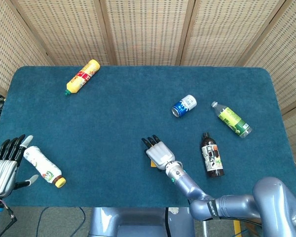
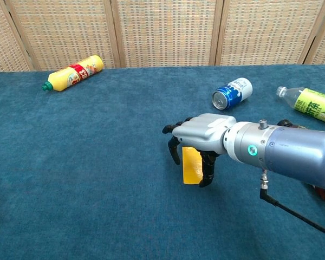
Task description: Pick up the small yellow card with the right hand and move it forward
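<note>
fingers of my right robot hand [image 2: 197, 135] curl down over the small yellow card [image 2: 191, 165], palm facing the desk [image 2: 86, 162]. from the chest view i see the card lying flat on the blue cloth, dark fingertips [image 2: 207, 176] planted at its right edge and others hanging just past its left edge. i cannot tell whether i am actually pinching the card or only touching it. from the head view the right robot hand [image 1: 158, 150] covers nearly all of the card [image 1: 152, 163]; only a yellow sliver peeks out beside the palm.

my left robot hand [image 1: 4, 165] sits at the near left corner of the desk, fingers straight and spread, holding nothing, just beside a white bottle with a yellow cap [image 1: 43, 167].

a yellow bottle [image 1: 82, 76] lies far left at the back. a blue can [image 1: 184, 105] lies on its side ahead of the card. a clear green-labelled bottle [image 1: 231, 119] and a dark bottle [image 1: 211, 154] lie off to the right.
</note>
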Controlling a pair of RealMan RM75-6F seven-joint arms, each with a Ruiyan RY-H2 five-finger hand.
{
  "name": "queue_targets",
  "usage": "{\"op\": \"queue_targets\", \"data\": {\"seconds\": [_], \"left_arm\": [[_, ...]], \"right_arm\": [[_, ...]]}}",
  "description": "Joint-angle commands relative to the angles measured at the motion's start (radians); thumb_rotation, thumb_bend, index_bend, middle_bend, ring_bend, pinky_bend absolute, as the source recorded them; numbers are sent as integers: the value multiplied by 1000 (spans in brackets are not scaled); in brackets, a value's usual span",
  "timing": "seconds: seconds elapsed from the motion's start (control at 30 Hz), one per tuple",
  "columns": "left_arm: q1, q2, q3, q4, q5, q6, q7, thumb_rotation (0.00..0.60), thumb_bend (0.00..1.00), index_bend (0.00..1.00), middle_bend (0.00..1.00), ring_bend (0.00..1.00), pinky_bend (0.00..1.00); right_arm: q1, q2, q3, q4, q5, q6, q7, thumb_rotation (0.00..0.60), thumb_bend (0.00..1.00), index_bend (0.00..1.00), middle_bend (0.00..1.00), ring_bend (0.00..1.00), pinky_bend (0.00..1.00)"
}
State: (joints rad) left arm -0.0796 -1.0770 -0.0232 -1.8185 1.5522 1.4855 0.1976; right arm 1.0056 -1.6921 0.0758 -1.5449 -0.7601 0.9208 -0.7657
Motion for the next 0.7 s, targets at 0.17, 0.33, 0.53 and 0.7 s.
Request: {"op": "queue_targets", "data": {"seconds": [0.17,0.33,0.53,0.7], "left_arm": [[-3,1,-1,0,-8,-4,-1,600,0,0,0,0,0],[-4,0,-1,0,-12,-5,1,600,0,0,0,0,0],[-6,0,-2,2,-18,-6,-1,600,0,0,0,0,0],[-7,-2,-1,3,-21,-9,2,600,0,0,0,0,0]], "right_arm": [[6,-12,0,17,11,-10,2,600,133,447,0,0,0],[9,-28,-4,35,9,-18,6,600,133,451,0,0,0],[7,-53,-1,72,-5,-16,22,600,133,457,0,0,0],[8,-61,-1,107,-26,1,8,600,179,466,0,0,0]]}}
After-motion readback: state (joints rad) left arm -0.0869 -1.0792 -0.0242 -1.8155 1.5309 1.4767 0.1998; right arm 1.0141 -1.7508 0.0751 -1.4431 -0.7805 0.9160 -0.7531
